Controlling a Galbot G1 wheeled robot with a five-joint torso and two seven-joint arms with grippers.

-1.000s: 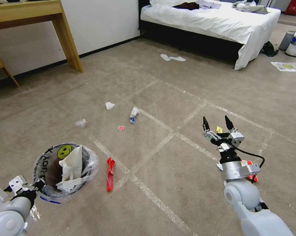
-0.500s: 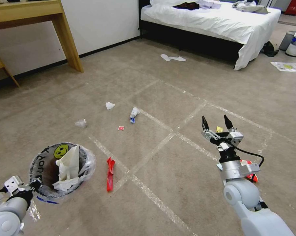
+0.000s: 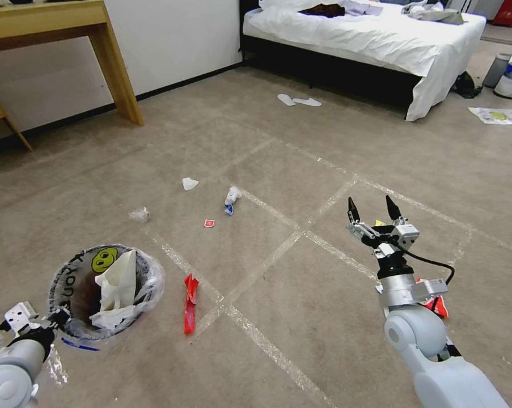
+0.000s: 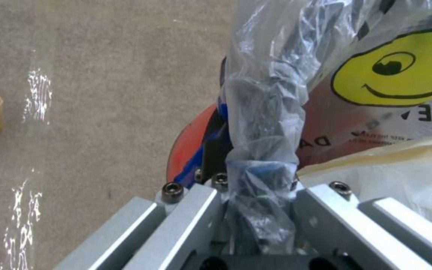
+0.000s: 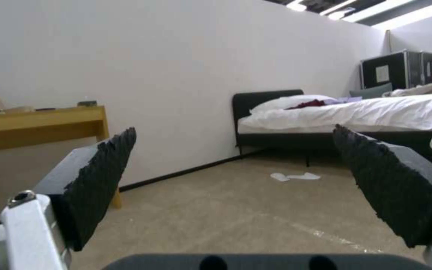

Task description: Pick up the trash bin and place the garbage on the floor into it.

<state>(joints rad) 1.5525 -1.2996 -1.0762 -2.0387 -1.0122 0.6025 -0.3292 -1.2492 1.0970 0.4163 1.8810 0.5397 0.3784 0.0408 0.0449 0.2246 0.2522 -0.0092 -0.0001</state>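
**pixelmop:** Anyone make out the writing on the trash bin (image 3: 74, 283)? From the head cam I get black letters on the pale liner, something like "YON" upside down, next to the yellow smiley sticker (image 3: 104, 259). In the left wrist shot, through the clear liner (image 4: 266, 112), there's "DA" and "E" mirrored under the smiley, plus a line of small print I can't read.

**gridtape_guy:** Same, can't get a full word. The bin sits low on the robot's left, and the left gripper (image 3: 56, 318) is clamped on its rim with a fold of liner pinched between the jaws. White crumpled paper (image 3: 117, 286) sticks out of the bin.

**pixelmop:** Compared with a second ago, the bin and left arm have slid a bit farther left. The right gripper (image 3: 370, 208) has crept slightly forward, jaws spread wide with nothing between them, held above the carpet.

**gridtape_guy:** The litter hasn't budged though. Long red wrapper (image 3: 190, 294) just right of the bin beside a tape line, small red square (image 3: 209, 222), white and blue wad (image 3: 231, 198), white tissue (image 3: 190, 183), clear crumpled bit (image 3: 139, 214). Another red and white wrapper (image 3: 435, 303) is half hidden by the right arm.

**pixelmop:** The floor (image 3: 301, 317) is beige-brown short-pile carpet with shiny tape strips in a grid. Room has a white-sheeted bed (image 3: 375, 34) at the back, white slippers (image 3: 299, 101) in front of it, a wooden desk (image 3: 51, 22) at the left wall, and a grey bin (image 3: 496, 69) far right.
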